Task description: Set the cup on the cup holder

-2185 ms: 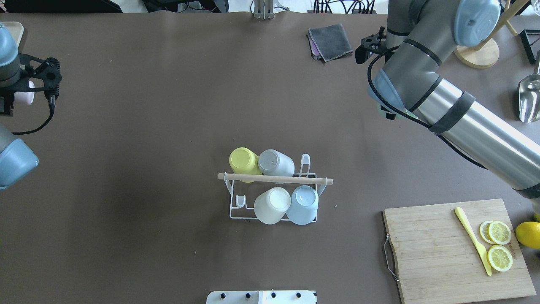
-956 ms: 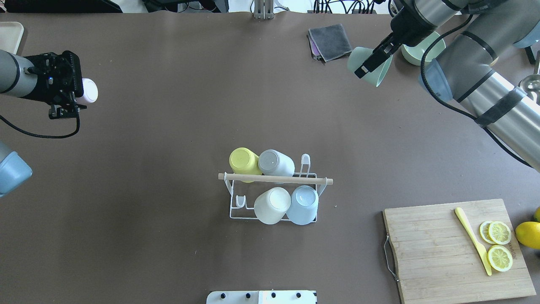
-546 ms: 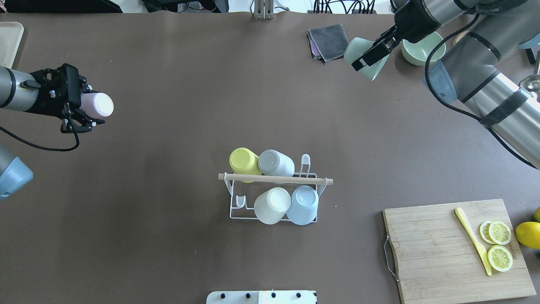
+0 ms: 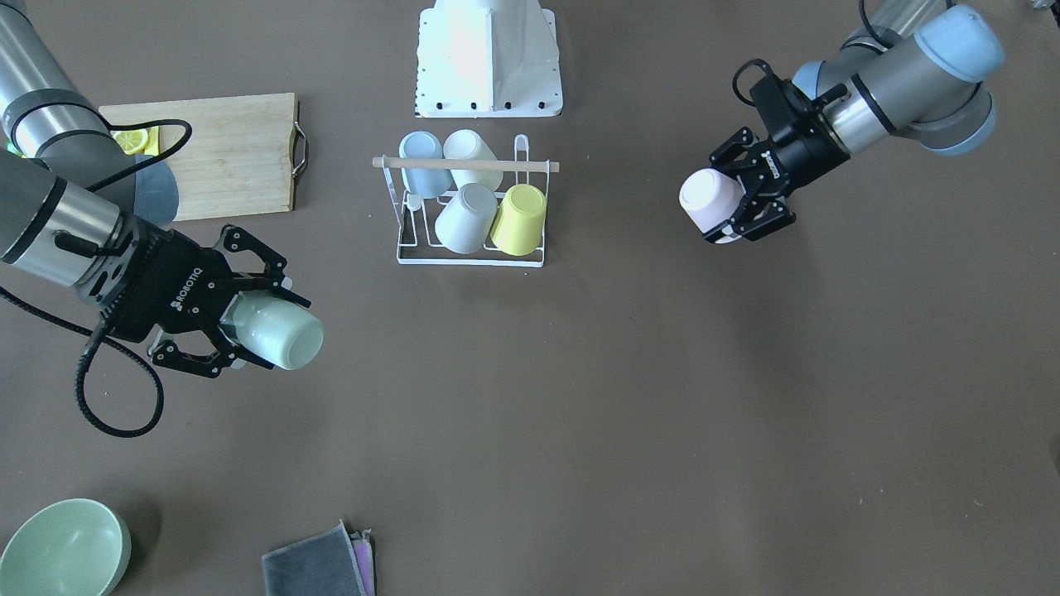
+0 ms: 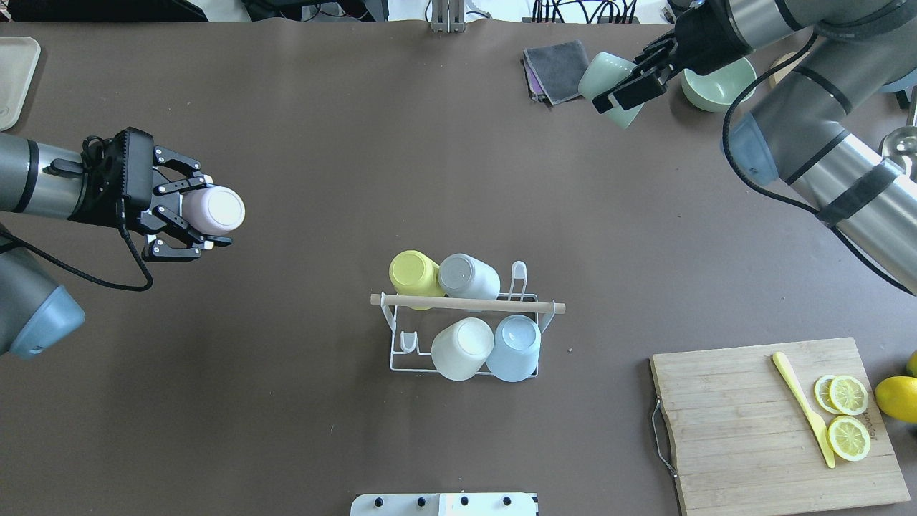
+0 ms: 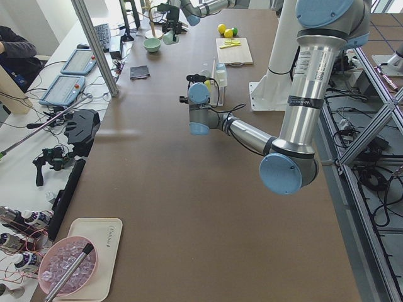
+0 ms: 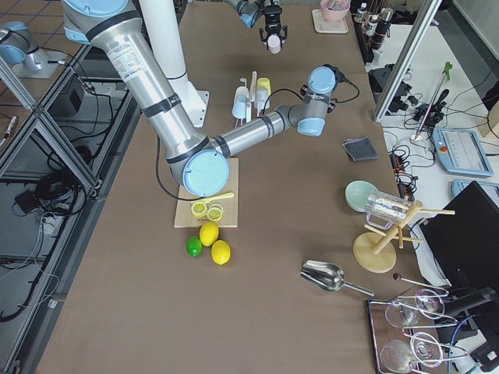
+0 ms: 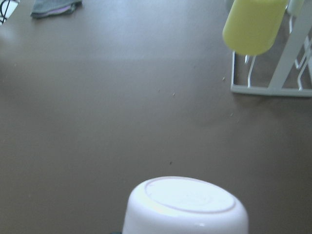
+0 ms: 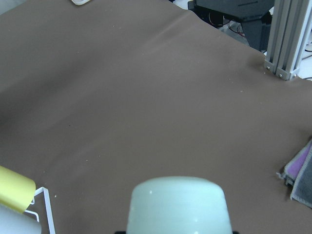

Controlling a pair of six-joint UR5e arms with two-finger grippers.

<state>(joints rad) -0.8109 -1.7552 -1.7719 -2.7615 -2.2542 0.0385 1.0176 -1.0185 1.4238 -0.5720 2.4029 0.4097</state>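
Note:
The white wire cup holder (image 5: 401,362) (image 4: 414,252) with a wooden rod handle (image 5: 466,304) stands mid-table. It holds a yellow cup (image 5: 412,274), a grey cup (image 5: 469,276), a white cup (image 5: 462,349) and a blue cup (image 5: 514,347), all upside down. My left gripper (image 5: 204,215) (image 4: 729,211) is shut on a pale pink cup (image 5: 213,209) (image 8: 187,207), held sideways to the left of the holder. My right gripper (image 5: 617,87) (image 4: 248,327) is shut on a mint green cup (image 5: 603,77) (image 4: 277,333) (image 9: 178,204) above the far right of the table.
A folded grey cloth (image 5: 560,69) and a green bowl (image 5: 718,80) lie at the far right. A wooden cutting board (image 5: 745,430) with a yellow knife (image 5: 802,408) and lemon slices (image 5: 847,416) is at the near right. A lemon (image 5: 898,398) lies beside it.
My left gripper has carried the pink cup rightward, toward the holder. My right gripper has lifted the green cup from near the bowl and swung it a little farther back and left.

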